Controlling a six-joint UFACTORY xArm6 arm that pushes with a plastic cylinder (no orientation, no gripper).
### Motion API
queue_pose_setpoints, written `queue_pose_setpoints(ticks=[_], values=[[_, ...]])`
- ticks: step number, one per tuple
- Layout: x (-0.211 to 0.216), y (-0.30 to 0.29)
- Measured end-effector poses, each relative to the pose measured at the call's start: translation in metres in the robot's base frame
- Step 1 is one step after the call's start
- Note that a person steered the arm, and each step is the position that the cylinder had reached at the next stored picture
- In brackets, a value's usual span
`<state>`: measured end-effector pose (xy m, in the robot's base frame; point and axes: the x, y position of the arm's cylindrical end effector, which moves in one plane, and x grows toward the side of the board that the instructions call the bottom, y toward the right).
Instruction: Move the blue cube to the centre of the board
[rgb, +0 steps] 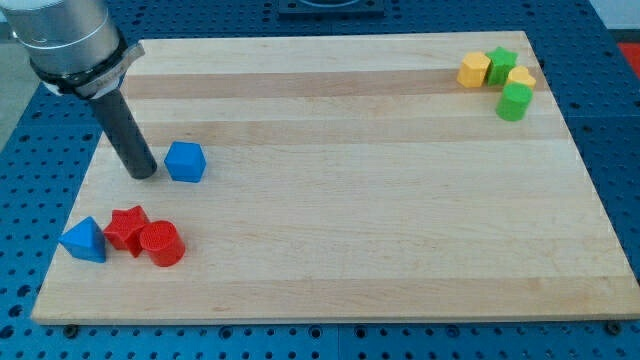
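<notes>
The blue cube (186, 161) sits on the wooden board (340, 180) at the view's left, well left of the board's middle. My rod comes down from the view's top left, and my tip (143, 174) rests on the board just left of the blue cube, a small gap apart from it.
A blue triangular block (83, 241), a red star-shaped block (127, 228) and a red cylinder (161, 244) cluster at the bottom left. At the top right sit a yellow block (474, 69), a green star block (501, 64), another yellow block (521, 78) and a green cylinder (515, 102).
</notes>
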<state>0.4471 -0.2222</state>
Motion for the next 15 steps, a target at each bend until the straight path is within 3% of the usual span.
queue_pose_setpoints(ticks=[6,7,10,11,13,15], values=[[0.000,0.184],[0.015,0.181],[0.054,0.088],[-0.017,0.085],[-0.061,0.110],[-0.066,0.127]])
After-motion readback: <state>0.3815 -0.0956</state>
